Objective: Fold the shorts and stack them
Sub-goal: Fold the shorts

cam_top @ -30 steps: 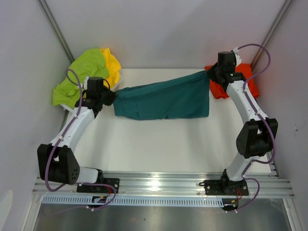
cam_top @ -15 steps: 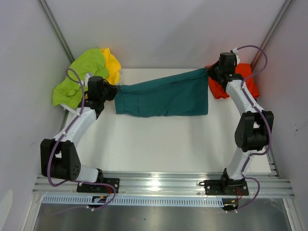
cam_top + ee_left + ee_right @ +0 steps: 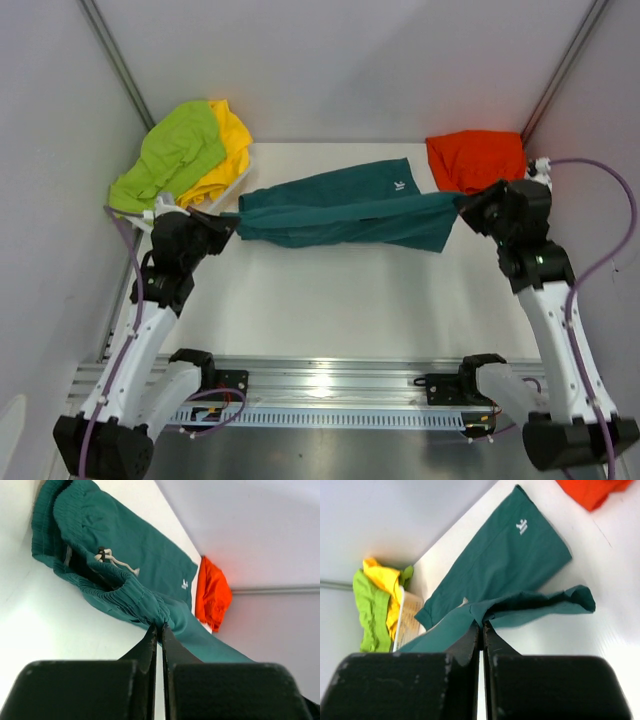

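The white table (image 3: 330, 300) carried the teal shorts (image 3: 340, 205), stretched across its middle. Lime shorts (image 3: 170, 155) and yellow shorts (image 3: 232, 140) lay heaped far left, with the orange shorts (image 3: 475, 160) far right. The left gripper (image 3: 228, 222) pinched the teal waistband, and the right gripper (image 3: 462, 205) clenched what looked like a leg hem.

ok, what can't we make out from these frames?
- Top view: the fold state of the lime green shorts and yellow shorts; they are heaped and overlapping.
- Right wrist view: orange shorts cut off by the top edge.
- Both wrist views: how much of the teal shorts each gripper pinches; left gripper and right gripper fingers cover it.
- Top view: logo too small to read.
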Controlling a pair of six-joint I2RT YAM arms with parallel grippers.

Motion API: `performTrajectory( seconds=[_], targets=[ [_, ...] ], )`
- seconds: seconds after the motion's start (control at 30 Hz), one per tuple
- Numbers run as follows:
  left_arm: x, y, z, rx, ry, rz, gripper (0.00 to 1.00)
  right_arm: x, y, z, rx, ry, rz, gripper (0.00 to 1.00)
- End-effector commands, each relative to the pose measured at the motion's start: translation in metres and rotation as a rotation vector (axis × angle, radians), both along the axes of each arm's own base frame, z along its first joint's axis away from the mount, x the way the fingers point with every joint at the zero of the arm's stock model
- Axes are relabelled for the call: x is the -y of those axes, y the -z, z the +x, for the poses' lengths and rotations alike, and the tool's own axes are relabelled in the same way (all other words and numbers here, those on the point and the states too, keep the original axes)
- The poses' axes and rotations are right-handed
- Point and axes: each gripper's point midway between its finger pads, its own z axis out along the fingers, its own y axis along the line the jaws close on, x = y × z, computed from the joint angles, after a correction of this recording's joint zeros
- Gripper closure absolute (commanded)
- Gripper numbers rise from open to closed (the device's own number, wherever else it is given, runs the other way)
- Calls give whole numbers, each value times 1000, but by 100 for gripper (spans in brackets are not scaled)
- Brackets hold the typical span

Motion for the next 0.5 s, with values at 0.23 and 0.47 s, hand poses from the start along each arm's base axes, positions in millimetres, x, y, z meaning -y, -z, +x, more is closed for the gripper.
performTrajectory(
  seconds=[0.23, 0.47],
  targets=[
    [14, -26, -97, 74, 104, -43, 100, 19, -14, -158, 33, 20, 16, 100],
    [2, -52, -121, 107, 84, -7, 100, 25, -37, -171, 77, 28, -11, 100]
  ],
)
